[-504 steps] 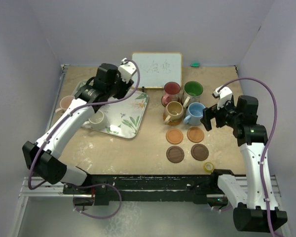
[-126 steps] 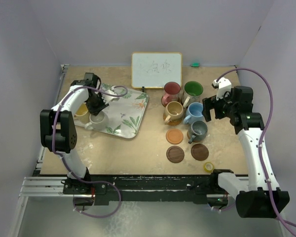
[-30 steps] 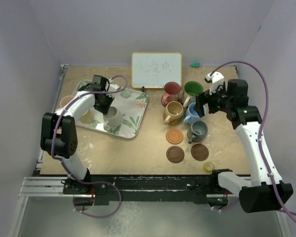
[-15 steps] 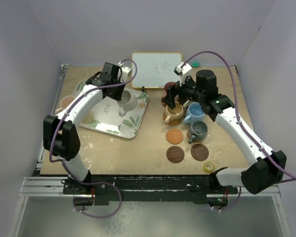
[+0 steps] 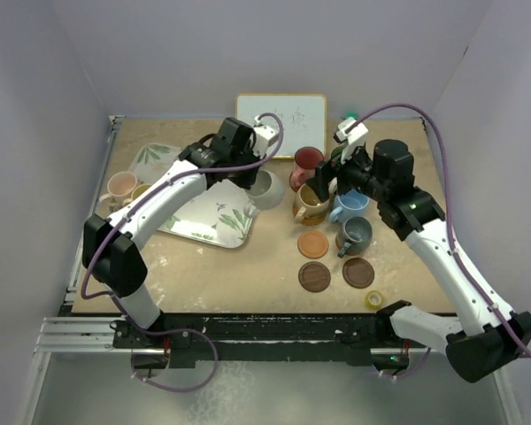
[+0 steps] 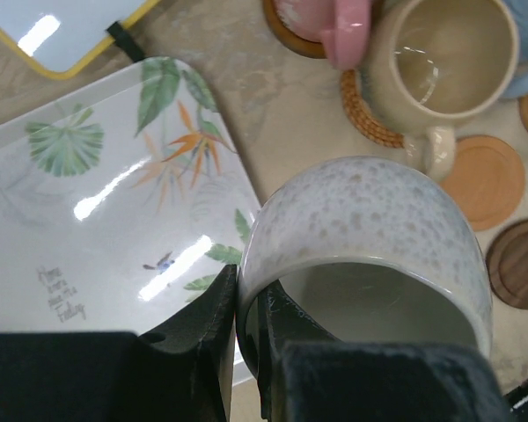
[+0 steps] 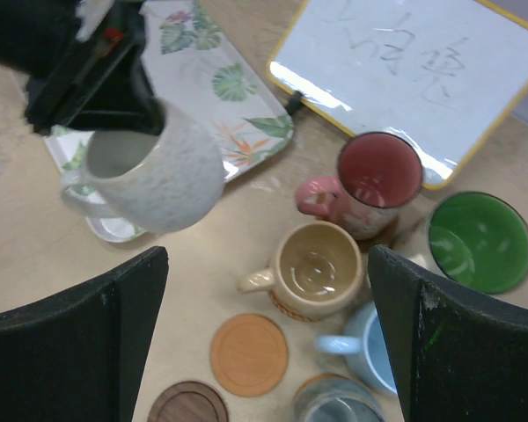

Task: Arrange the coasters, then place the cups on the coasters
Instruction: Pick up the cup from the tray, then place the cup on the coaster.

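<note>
my left gripper [image 6: 248, 308] clamps the white mug [image 6: 370, 220] by its rim alone; it may slip onto the tan mug [image 6: 444, 66]. right gripper [image 7: 266, 255] gapes, empty.

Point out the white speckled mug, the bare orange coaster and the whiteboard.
white speckled mug [image 6: 370, 211], left wrist view, its outer wall.
orange coaster [image 7: 249, 354], right wrist view, middle of its top face.
whiteboard [image 5: 303, 124], top external view, its white writing surface.

white mug [image 6: 370, 220]: handle hidden in left wrist view | red mug [image 6: 345, 26]: cut off by top edge there | woven coaster [image 6: 356, 110]: mostly under tan mug [image 6: 440, 61] | grey mug [image 7: 333, 397]: cut by right wrist view's bottom edge | whiteboard [image 7: 405, 61]: cropped at top, right
</note>
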Controlling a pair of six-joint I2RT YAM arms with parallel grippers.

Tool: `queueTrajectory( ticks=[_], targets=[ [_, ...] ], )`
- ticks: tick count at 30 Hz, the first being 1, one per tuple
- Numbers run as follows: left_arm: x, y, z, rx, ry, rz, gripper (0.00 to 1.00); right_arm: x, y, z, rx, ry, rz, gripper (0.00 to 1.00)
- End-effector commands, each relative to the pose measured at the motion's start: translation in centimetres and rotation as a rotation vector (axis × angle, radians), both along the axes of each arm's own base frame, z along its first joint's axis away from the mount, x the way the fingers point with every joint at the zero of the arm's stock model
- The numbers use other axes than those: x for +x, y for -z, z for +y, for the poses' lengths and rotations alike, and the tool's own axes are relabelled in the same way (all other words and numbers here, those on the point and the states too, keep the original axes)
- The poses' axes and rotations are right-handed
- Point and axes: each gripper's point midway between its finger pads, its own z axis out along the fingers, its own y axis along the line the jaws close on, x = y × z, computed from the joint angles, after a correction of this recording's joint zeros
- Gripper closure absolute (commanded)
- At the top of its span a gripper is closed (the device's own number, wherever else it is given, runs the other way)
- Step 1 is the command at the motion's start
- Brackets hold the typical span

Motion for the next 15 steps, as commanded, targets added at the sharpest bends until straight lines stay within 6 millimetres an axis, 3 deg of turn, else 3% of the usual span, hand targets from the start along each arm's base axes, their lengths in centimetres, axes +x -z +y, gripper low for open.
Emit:
queueTrajectory(
  ticks=[1, 8, 15],
  targets=[
    [-2.2, -5.5, -4.0, -0.108, 0.146, -0.162, 0.97, 0.1, 0.9, -4.3, -0.039, 0.116, 0.018, 0.03],
    [-6.2, -4.9, -9.1, -0.053, 0.354, -0.208, 0.97, -0.9, 2.6, -10.5, -0.055, 0.287, 0.107, 0.02],
    [-9.2, -2.2, -14.2, 0.045, 0.53, -0.232, 0.97, -1.0, 5.4, -15.2, -0.061, 0.429, 0.197, 0.01]
  ],
)
